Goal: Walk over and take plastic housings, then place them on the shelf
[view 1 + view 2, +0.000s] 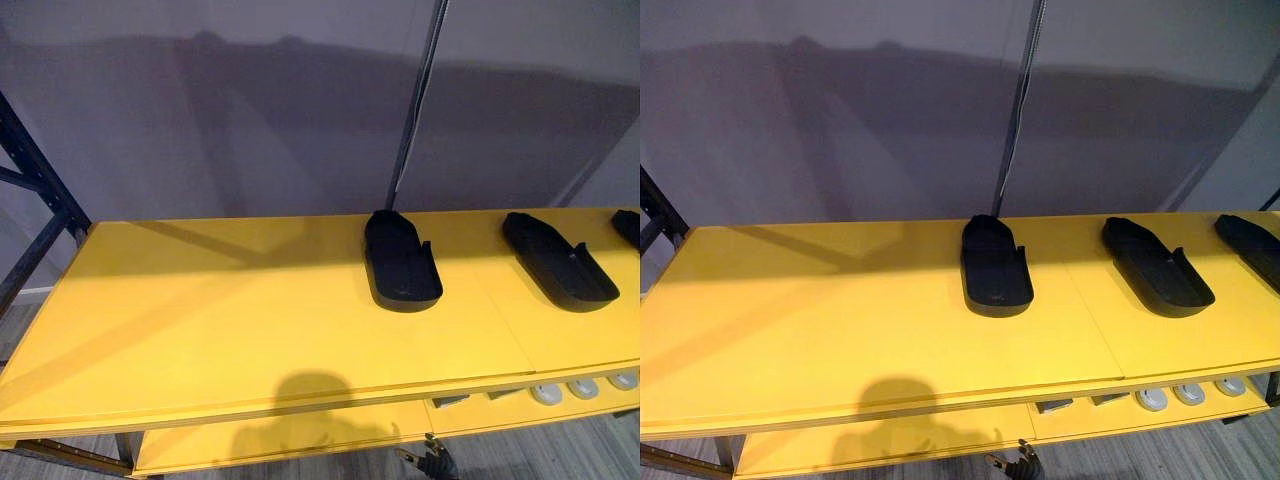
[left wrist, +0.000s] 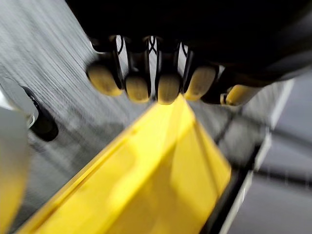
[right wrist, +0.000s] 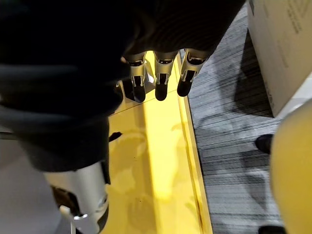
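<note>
Left hand (image 2: 168, 87) slack, fingers loose, nothing held, hanging over a yellow board edge (image 2: 161, 185) with grey floor (image 2: 53, 58) beside. Right hand (image 3: 162, 80) likewise relaxed and empty. Three black shoe-shaped plastic housings (image 1: 400, 262) lying well apart in a row on yellow top shelf (image 1: 200, 320), right half, near grey back wall (image 1: 250, 120).

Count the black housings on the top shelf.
3. The first housing lies near the top shelf's middle, the second housing to its right, the third housing at the view's right edge, partly cut off. More may lie beyond.
</note>
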{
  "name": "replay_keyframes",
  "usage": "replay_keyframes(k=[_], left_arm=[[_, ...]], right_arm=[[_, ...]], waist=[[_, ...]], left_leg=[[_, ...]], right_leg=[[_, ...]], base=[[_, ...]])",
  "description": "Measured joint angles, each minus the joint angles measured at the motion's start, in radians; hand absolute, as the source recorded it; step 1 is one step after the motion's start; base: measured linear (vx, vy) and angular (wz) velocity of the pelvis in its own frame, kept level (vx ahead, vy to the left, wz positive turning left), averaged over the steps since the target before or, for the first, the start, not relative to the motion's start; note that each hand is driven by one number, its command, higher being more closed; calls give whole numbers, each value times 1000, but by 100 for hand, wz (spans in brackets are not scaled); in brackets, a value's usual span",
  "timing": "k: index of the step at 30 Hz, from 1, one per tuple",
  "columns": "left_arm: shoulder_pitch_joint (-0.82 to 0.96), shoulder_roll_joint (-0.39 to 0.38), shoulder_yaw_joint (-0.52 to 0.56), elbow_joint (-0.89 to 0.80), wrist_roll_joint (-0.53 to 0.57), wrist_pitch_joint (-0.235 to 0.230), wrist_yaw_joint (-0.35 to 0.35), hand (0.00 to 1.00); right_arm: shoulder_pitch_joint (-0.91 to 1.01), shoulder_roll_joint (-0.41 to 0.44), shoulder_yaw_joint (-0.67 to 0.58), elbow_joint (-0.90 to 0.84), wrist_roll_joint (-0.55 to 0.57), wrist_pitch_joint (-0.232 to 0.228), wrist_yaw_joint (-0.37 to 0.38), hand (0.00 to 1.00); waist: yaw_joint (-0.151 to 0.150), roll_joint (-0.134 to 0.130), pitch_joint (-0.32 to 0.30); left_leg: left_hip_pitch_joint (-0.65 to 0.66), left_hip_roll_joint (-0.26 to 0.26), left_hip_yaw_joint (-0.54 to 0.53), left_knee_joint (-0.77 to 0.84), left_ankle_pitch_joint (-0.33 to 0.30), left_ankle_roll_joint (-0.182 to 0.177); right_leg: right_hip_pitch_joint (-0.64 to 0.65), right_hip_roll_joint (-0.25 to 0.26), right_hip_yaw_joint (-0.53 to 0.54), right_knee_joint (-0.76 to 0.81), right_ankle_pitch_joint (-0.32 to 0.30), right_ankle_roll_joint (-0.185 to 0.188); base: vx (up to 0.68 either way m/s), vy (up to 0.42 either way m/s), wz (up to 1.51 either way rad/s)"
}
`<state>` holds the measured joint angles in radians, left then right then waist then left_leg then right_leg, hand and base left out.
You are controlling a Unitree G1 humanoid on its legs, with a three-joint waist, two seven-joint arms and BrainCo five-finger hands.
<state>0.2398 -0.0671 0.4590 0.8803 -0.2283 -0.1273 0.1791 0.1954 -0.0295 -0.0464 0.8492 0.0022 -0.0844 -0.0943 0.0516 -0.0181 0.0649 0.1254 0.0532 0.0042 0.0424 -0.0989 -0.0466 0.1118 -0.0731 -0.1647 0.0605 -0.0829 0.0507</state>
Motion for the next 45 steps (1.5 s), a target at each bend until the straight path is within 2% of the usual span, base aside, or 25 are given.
replay_keyframes(k=[4,7,16,20,25,29,33,38,39,40,41,42,43,45], left_arm=[[-8,34,-90,5,97,2,-11,0],[-20,57,-149,5,158,2,-12,0],[-60,93,-256,12,310,6,-27,0],[-60,95,-260,12,310,6,-28,0],[-66,105,-291,3,311,5,-25,0],[-89,71,-312,-10,312,6,-20,0],[-115,72,-329,-16,312,7,-15,0],[-162,76,-349,-18,323,7,-12,0],[-174,80,-360,-18,331,7,-12,0],[-199,80,-367,-21,332,6,-12,0],[-203,80,-367,-23,332,6,-12,0],[-216,79,-367,-35,332,7,-12,0],[-228,76,-369,-40,332,8,-13,0],[-226,75,-369,-43,332,11,-14,0]], right_arm=[[-4,0,-30,1,2,0,1,0],[-6,-3,-32,19,1,0,1,0],[-36,-4,-78,68,2,0,-7,0],[-41,0,-98,68,1,0,-9,0],[-72,-1,-92,64,-3,0,-12,0],[-121,0,-89,23,-7,0,-17,0],[-156,1,-88,-22,-24,0,-21,0],[-170,2,-88,-85,-49,2,-32,0],[-166,2,-86,-93,-54,2,-36,0],[-160,2,-80,-93,-60,3,-43,0],[-167,0,-72,-95,-62,3,-45,0],[-168,0,-67,-94,-69,4,-44,0],[-158,-1,-70,-91,-69,6,-45,0],[-143,-2,-69,-84,-69,5,-45,0]], waist=[[-13,11,-1],[-12,15,-4],[-15,24,2],[-28,24,4],[-35,22,23],[-28,21,46],[-23,14,64],[-24,-10,103],[-29,-19,108],[-36,-23,110],[-34,-18,113],[-36,-16,115],[-37,-14,118],[-39,-14,117]], left_leg=[[1,6,26,-11,4,-2],[3,9,40,-21,6,-3],[2,0,47,-25,6,-3],[4,3,56,-26,6,-3],[2,16,116,-11,-5,-6],[-54,12,75,98,-62,8],[-55,2,110,149,-107,23],[-77,-20,240,188,-130,53],[-103,-22,263,210,-136,63],[-137,-15,294,226,-136,75],[-157,-2,318,223,-131,85],[-175,6,344,217,-120,94],[-166,7,366,198,-105,95],[-142,12,400,188,-99,96]], right_leg=[[-16,9,25,-3,10,-4],[-25,15,42,-8,13,-6],[-8,17,48,-51,35,-3],[-12,21,59,-51,38,-6],[-52,38,135,-41,55,-12],[-126,47,229,19,57,-6],[-172,55,323,67,62,10],[-241,49,454,84,104,58],[-264,45,459,73,130,64],[-288,45,452,30,193,66],[-296,45,435,18,205,63],[-349,42,319,149,134,51],[-369,27,220,311,28,28],[-330,8,145,410,-59,31]], base=[[-19,4,-18],[14,1,-12],[25,5,-3],[-23,3,-9],[-41,8,-43],[-45,25,-59],[-61,91,-74],[-125,150,-79],[-167,110,-63],[-177,86,-66],[-185,62,-69],[-132,54,-64],[-99,63,-55],[-32,19,-52]])
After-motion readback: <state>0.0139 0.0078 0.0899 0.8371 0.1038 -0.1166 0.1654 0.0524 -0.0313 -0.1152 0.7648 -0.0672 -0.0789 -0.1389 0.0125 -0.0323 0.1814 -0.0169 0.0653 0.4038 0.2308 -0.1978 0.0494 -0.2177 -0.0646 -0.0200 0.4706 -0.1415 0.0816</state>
